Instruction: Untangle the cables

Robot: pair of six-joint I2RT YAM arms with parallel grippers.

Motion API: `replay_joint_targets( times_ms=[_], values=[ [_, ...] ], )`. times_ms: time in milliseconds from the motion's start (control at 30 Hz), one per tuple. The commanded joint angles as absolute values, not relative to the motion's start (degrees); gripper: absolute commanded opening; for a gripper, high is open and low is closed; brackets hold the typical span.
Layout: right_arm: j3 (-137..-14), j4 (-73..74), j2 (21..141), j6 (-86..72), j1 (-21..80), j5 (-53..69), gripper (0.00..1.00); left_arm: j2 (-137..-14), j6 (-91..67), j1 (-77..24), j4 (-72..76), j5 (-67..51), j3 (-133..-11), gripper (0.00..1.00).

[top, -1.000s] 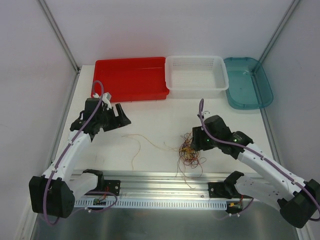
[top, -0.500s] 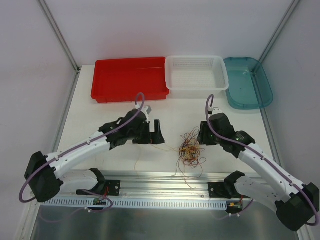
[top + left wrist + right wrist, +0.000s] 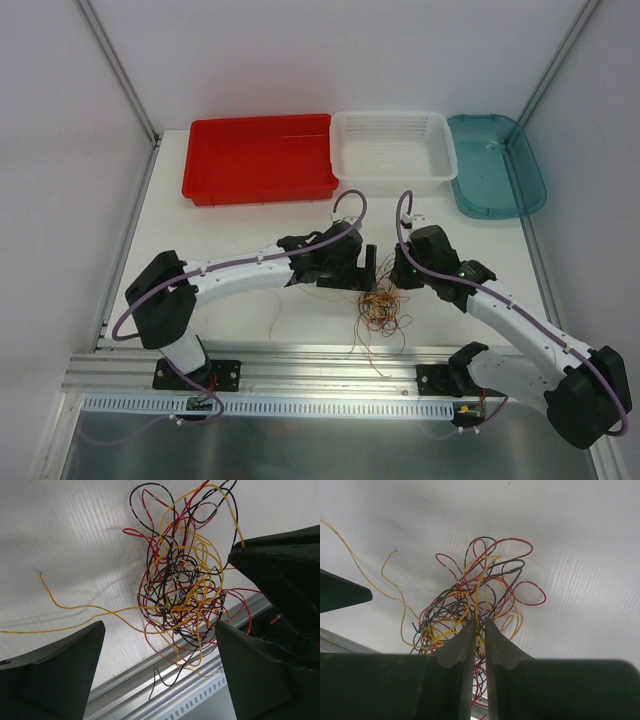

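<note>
The cables are a tangled clump of thin yellow, red and black wires near the table's front edge. One yellow strand trails off to the left. My left gripper hangs open just above the clump's far-left side. In the left wrist view the cables lie between and beyond its wide-apart fingers, around the left gripper. My right gripper is at the clump's far-right side. In the right wrist view the right gripper has its jaws nearly together, with strands of the cables in the narrow gap.
Along the back stand a red tray, a white basket and a teal tray. An aluminium rail runs along the front edge, and a few wire ends hang over it.
My left arm swung from the far left across to the clump and its gripper opened wide. My right gripper narrowed its jaws over the clump's strands.
</note>
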State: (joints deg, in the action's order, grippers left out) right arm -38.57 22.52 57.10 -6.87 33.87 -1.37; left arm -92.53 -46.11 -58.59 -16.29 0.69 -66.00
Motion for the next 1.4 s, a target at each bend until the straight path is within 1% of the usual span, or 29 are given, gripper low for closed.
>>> replay_joint_targets(
  times_ms=[0,33,100,367,400,500,533,600,633,667,733,767,1000,1200,1367],
  values=[
    [-38.6,19.3,58.5,-5.5,33.2,-0.6,0.14,-94.9,-48.3,-59.8,-15.0,1.7,-68.5,0.93],
    [-38.6,19.2,58.5,-5.5,33.3,-0.6,0.07,-95.4,-48.7,-60.0,-14.9,1.3,-68.7,0.93],
    [-38.5,19.5,57.8,-5.7,33.3,-0.5,0.01,-96.8,-49.0,-60.8,-14.4,1.0,-69.1,0.93],
    [-39.6,21.8,55.0,-6.2,33.2,-0.5,0.01,-102.4,-49.8,-62.1,-13.9,0.3,-72.9,0.93],
    [-39.6,21.9,54.8,-6.3,33.3,1.4,0.01,-103.3,-50.1,-62.2,-13.9,0.5,-73.0,0.91],
    [-40.3,22.8,53.8,-6.8,33.2,1.7,0.01,-105.3,-50.6,-62.1,-13.7,1.9,-73.3,0.79],
    [-40.6,23.5,53.0,-6.8,33.2,1.6,0.01,-105.6,-51.0,-62.1,-13.7,2.2,-73.1,0.68],
    [-41.2,24.5,52.1,-6.7,33.2,1.1,0.01,-106.4,-51.3,-62.1,-13.8,2.9,-72.5,0.56],
    [-41.7,25.7,51.6,-6.7,33.2,0.8,0.01,-106.6,-51.7,-62.2,-13.8,3.4,-71.8,0.48],
    [-42.6,26.4,50.5,-6.4,33.1,0.6,0.01,-106.5,-51.9,-62.2,-13.8,3.9,-71.4,0.32],
    [-43.8,28.3,49.7,-6.2,33.0,0.4,0.01,-106.2,-52.2,-61.9,-13.8,5.9,-69.8,0.15],
    [-44.4,29.1,48.7,-5.9,32.9,0.4,0.01,-105.9,-52.1,-61.7,-13.8,6.5,-69.3,0.0],
    [-53.3,38.1,45.0,-2.9,30.6,-5.3,0.01,-99.4,-50.7,-56.2,-14.1,8.6,-61.8,0.0],
    [-61.2,44.2,43.3,-0.3,26.4,-11.2,0.01,-89.8,-47.6,-46.5,-15.7,10.2,-51.2,0.0],
    [-70.0,46.1,43.6,2.4,24.0,-14.2,0.01,-83.3,-43.3,-38.1,-19.7,12.1,-47.9,0.0]
  ],
)
